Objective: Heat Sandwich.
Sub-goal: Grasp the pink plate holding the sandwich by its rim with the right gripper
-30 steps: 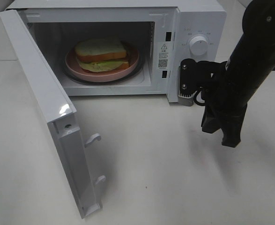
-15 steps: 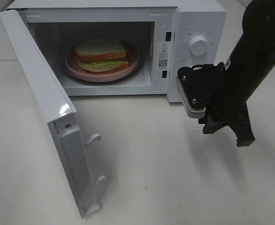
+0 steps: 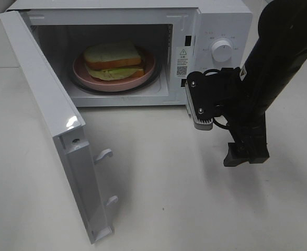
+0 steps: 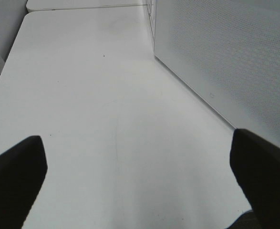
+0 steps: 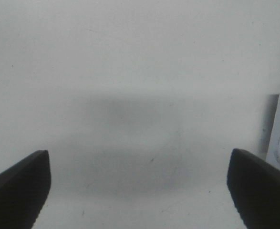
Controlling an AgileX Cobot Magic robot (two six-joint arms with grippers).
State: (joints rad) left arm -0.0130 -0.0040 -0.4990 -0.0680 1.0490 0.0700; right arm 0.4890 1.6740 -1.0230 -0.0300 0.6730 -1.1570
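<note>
White table (image 3: pixel 195 204): we list an open microwave (image 3: pixel 224 21) holding the sandwich (image 3: pixel 113 58) on a pink plate (image 3: pixel 148 66). We note right gripper (image 5: pixel 137 160) and left gripper (image 4: pixel 137 140) both spread wide, empty.

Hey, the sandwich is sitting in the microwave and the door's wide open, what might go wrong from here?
1. The door stands swung far out. A glancing push may slide the microwave instead of latching it, and then the sandwich will not heat.
2. The right gripper, open and empty, hangs close in front of the dial. Its arm might knock the dial or the microwave's front when it swings.
</note>
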